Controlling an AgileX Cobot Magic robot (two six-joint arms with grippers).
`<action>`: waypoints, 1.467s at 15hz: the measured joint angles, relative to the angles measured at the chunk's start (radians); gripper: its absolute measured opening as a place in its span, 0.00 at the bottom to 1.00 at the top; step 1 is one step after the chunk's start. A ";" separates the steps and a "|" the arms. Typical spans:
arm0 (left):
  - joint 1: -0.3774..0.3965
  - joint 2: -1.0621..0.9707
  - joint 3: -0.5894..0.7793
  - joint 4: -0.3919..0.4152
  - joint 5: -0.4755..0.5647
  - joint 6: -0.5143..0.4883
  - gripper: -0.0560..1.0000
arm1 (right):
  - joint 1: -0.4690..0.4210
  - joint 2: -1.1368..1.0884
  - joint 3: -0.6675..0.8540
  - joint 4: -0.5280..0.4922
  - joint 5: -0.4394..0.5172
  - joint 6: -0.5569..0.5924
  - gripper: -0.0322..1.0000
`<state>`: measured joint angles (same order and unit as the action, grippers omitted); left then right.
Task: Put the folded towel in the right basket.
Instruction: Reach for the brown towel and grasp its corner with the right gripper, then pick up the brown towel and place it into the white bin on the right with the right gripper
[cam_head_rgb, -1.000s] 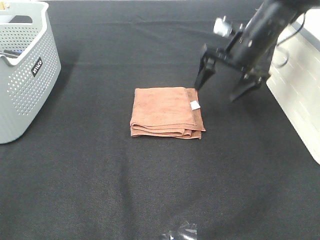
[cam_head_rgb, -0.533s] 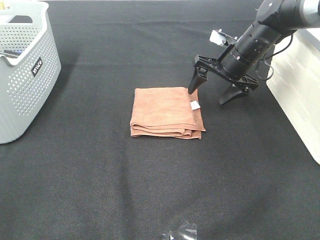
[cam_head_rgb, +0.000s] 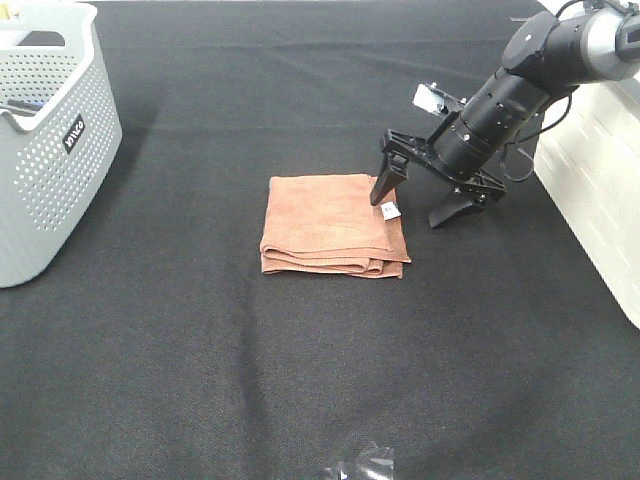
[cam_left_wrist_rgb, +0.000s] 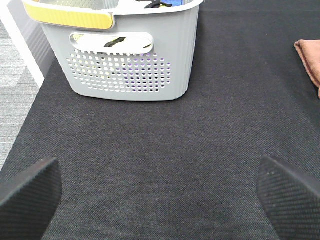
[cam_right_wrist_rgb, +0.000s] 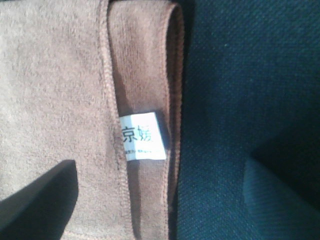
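Black tabletop (cam_head_rgb: 300, 380); brown towel (cam_head_rgb: 325, 220) folded flat, white label (cam_head_rgb: 390, 210) at edge; right hand (cam_head_rgb: 408, 211) released, straddling edge.

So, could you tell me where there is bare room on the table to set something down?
Bare: the table in front of the towel, and the strip between grey basket and towel. Crowded: the towel's right edge, where the open right gripper straddles it, close to the right basket.
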<state>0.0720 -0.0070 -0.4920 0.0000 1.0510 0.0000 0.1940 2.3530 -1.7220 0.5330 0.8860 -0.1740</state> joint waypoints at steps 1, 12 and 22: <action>0.000 0.000 0.000 0.000 0.000 0.000 0.99 | 0.000 0.000 0.000 0.002 0.000 0.000 0.88; 0.000 0.000 0.000 0.000 0.000 0.000 0.99 | 0.234 0.125 -0.104 0.157 -0.061 -0.020 0.44; 0.000 0.000 0.000 0.000 0.000 0.000 0.99 | 0.226 -0.139 -0.099 0.012 0.077 -0.034 0.29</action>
<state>0.0720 -0.0070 -0.4920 0.0000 1.0510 0.0000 0.4200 2.2140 -1.8210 0.5450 0.9630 -0.2080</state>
